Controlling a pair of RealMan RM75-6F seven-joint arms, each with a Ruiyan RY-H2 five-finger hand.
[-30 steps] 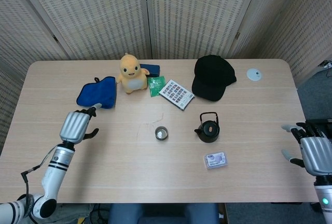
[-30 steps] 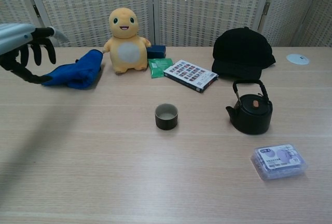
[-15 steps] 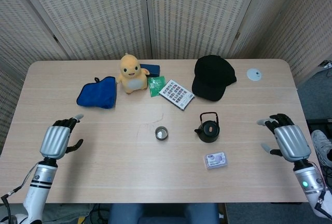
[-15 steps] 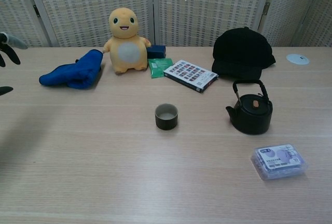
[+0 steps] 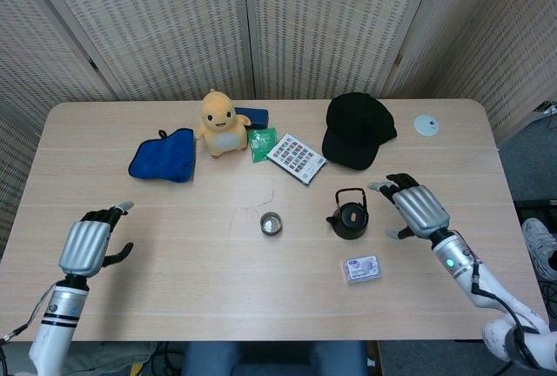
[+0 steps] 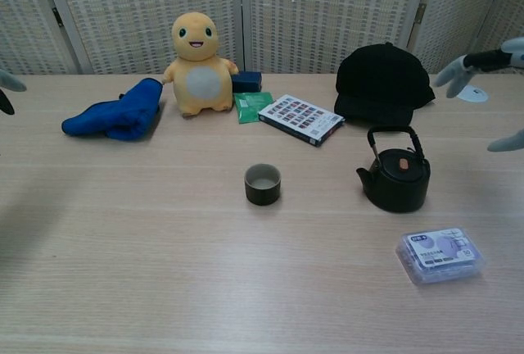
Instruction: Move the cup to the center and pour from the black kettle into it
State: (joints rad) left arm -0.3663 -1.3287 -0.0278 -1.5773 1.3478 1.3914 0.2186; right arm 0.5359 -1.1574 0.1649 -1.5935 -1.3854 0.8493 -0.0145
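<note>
Cup (image 5: 271, 224) sits dead centre of the frame, black kettle (image 5: 350, 216) just right of it, right hand (image 5: 412, 207) hovering beside the kettle, fingers spread, while left hand (image 5: 87, 245) waits lower left, fingers apart and empty.

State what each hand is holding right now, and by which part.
Nothing is held. The left hand is open above the table's left edge, and the right hand is open beside the black kettle, not touching it.

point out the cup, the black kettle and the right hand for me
cup (image 6: 263, 183), chest view, on its front wall
black kettle (image 6: 399, 182), chest view, on its body below the lid
right hand (image 5: 418, 208), head view, on the back of the hand
</note>
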